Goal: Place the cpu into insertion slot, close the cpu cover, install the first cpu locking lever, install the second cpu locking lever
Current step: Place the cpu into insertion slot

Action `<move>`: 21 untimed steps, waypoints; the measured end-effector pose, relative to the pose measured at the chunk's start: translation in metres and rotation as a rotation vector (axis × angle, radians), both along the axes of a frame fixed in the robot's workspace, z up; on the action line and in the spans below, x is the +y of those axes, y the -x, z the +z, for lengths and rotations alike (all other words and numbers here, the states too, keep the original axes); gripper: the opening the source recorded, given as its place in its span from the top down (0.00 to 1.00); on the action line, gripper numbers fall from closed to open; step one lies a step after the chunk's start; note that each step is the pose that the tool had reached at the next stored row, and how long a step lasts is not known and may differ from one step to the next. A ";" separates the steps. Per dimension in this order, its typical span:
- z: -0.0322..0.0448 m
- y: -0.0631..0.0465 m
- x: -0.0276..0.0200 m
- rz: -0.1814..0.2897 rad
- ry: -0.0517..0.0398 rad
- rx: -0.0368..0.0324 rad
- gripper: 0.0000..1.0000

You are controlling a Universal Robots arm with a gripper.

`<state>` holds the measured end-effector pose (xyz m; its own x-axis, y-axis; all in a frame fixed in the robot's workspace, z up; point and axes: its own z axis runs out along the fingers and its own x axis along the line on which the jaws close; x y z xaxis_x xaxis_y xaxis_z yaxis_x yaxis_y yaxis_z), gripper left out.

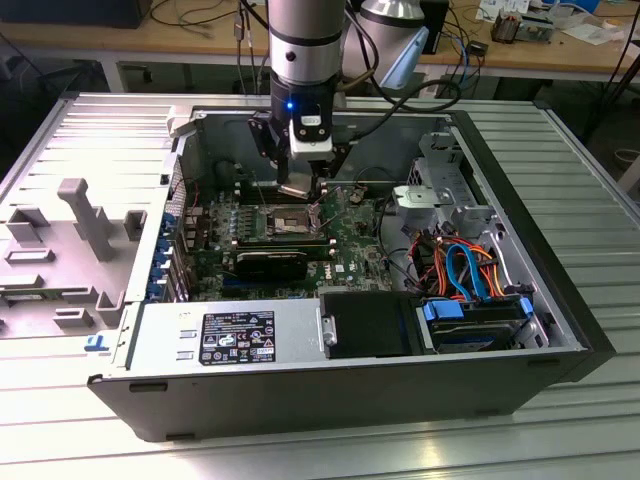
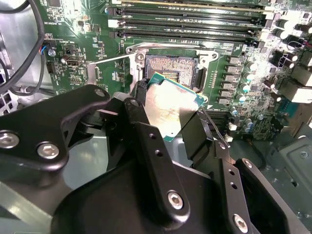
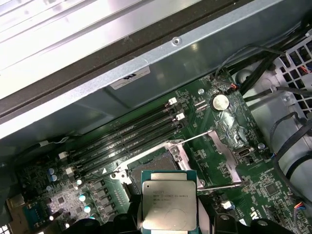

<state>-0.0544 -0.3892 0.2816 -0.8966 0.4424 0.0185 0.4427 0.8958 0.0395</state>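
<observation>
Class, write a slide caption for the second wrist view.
Gripper holds the cpu over the open, empty insertion slot.

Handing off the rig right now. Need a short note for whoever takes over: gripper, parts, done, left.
Gripper: shut on the small flat square silver-grey cpu, gripped by its edges.
Cpu: held in the air just short of the square insertion slot on the green motherboard. The slot is empty.
Cover: the thin silvery metal cpu cover appears swung open beside the slot.
Lever: a thin wire locking lever sticks out to the side, unlatched.
Done: cpu is in the grip.
Left: seat the cpu, close the cover, set both levers.
</observation>
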 end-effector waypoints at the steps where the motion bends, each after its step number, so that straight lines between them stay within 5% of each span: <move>1: -0.0002 0.000 0.0000 -0.007 0.0000 0.0000 0.46; 21: -0.0021 0.000 0.0000 -0.102 0.0000 0.0000 0.46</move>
<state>-0.0544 -0.3892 0.2795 -0.8471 0.5311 0.0185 0.5314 0.8462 0.0394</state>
